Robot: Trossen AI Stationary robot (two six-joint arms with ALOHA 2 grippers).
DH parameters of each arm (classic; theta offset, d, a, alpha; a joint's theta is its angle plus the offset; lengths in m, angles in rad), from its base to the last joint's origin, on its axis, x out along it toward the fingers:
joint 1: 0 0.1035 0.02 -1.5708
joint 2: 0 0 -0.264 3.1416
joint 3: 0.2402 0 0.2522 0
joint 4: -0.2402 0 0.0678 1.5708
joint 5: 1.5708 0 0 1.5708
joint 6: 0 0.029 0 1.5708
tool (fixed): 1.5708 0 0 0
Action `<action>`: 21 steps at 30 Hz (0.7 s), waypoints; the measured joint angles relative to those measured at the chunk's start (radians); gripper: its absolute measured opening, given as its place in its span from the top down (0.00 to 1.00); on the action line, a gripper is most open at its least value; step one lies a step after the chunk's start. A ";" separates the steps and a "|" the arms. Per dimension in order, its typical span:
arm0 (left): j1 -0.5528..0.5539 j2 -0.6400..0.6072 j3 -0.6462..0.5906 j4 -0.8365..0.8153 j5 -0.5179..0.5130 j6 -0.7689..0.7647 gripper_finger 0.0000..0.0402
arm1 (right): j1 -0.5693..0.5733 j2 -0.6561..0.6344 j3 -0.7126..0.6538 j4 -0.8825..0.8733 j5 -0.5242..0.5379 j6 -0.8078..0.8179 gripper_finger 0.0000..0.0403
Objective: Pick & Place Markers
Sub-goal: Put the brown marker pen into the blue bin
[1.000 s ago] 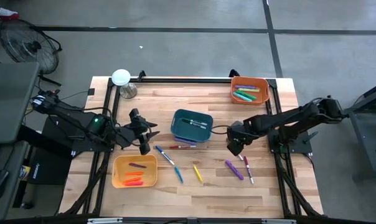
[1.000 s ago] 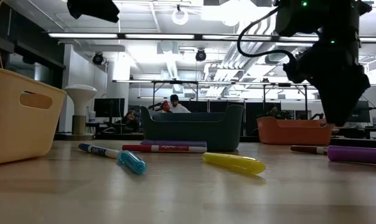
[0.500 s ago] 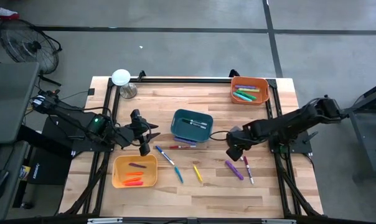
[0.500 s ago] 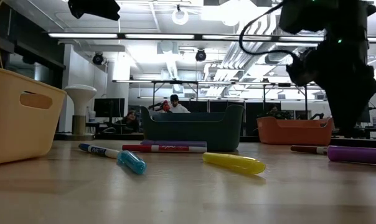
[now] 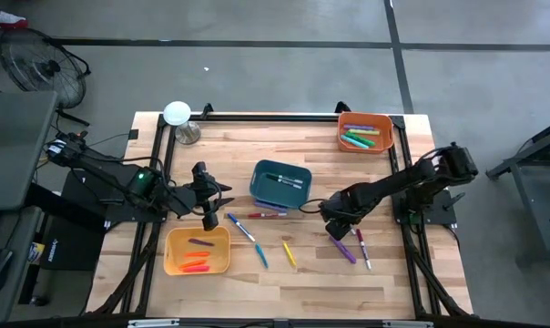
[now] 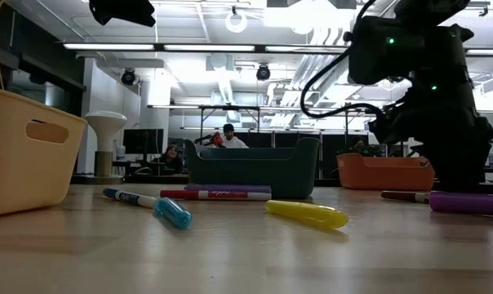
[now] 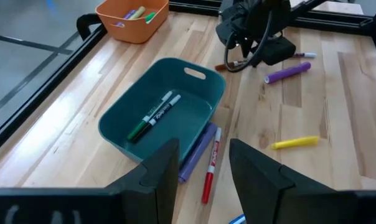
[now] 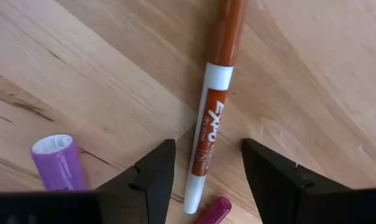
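Note:
My right gripper (image 8: 208,147) points down, open, low over the table right of centre (image 5: 334,225). A brown-capped, white-barrelled marker (image 8: 206,140) lies on the wood between its fingers, with a gap on each side. A purple marker (image 8: 58,163) and a magenta one (image 8: 213,208) lie next to it. My left gripper (image 7: 203,168) waits open above the table's left part (image 5: 211,208), facing the teal bin (image 7: 122,121). More loose markers lie flat on the wood: red (image 5: 257,216), blue (image 5: 242,228), yellow (image 5: 289,254).
The teal bin (image 5: 257,182) holds two markers. An orange bin (image 5: 388,128) at the far right and a yellow bin (image 5: 171,251) at the near left hold several. A white lamp-like object (image 5: 177,113) stands at the far left corner. Black frame rails (image 5: 257,116) edge the table.
My right gripper has come down toward the table and shifted toward its near edge, ending over the brown marker. The markers lie where they did.

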 joint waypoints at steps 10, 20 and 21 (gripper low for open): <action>0.000 0.000 0.000 -0.008 0.000 0.024 0.66 | 0.027 0.021 0.002 0.000 0.047 0.032 0.56; 0.000 0.000 0.000 -0.008 0.000 0.047 0.66 | 0.060 0.021 0.001 0.015 0.084 0.068 0.58; 0.000 0.000 0.000 -0.008 0.000 0.047 0.66 | 0.062 0.021 0.001 0.017 0.085 0.070 0.60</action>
